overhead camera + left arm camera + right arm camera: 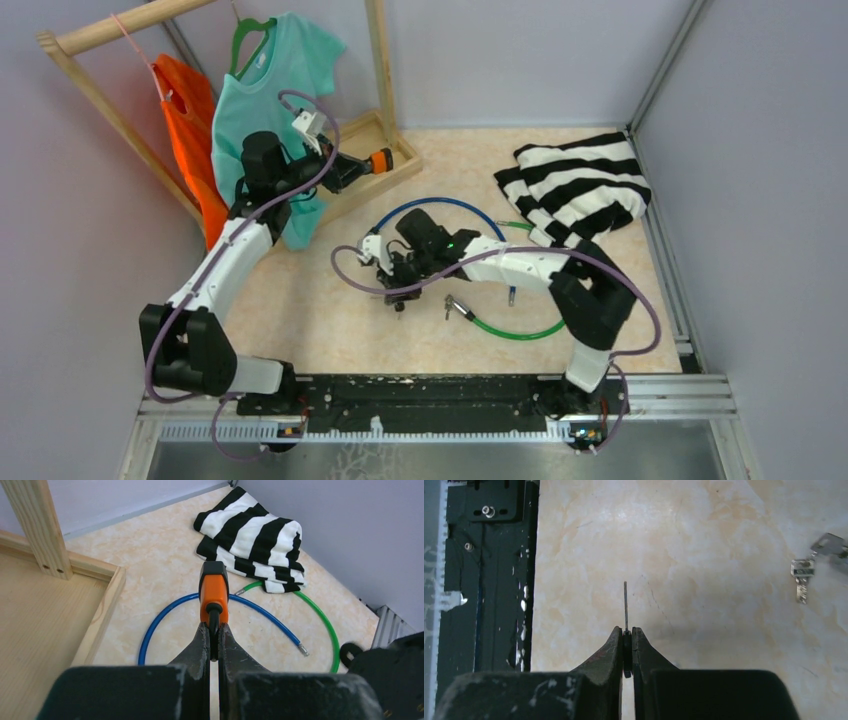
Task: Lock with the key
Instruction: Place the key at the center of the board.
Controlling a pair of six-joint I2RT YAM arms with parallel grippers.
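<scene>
My left gripper point(213, 628) is shut on the black stem of an orange and black lock point(214, 587). It holds the lock in the air near the wooden rack base, and the lock point(380, 160) points right in the top view. My right gripper point(626, 631) is shut on the key point(625, 605). The key shows edge-on, with its thin blade sticking out ahead of the fingertips above the floor. In the top view the right gripper point(397, 293) hangs low over the middle of the floor, well apart from the lock.
Spare keys point(802, 575) on a ring lie on the floor right of the right gripper. A blue cable point(165, 615) and a green cable point(325, 625) curl on the floor. A striped cloth point(575, 185) lies at back right. The wooden rack point(375, 60) holds shirts at back left.
</scene>
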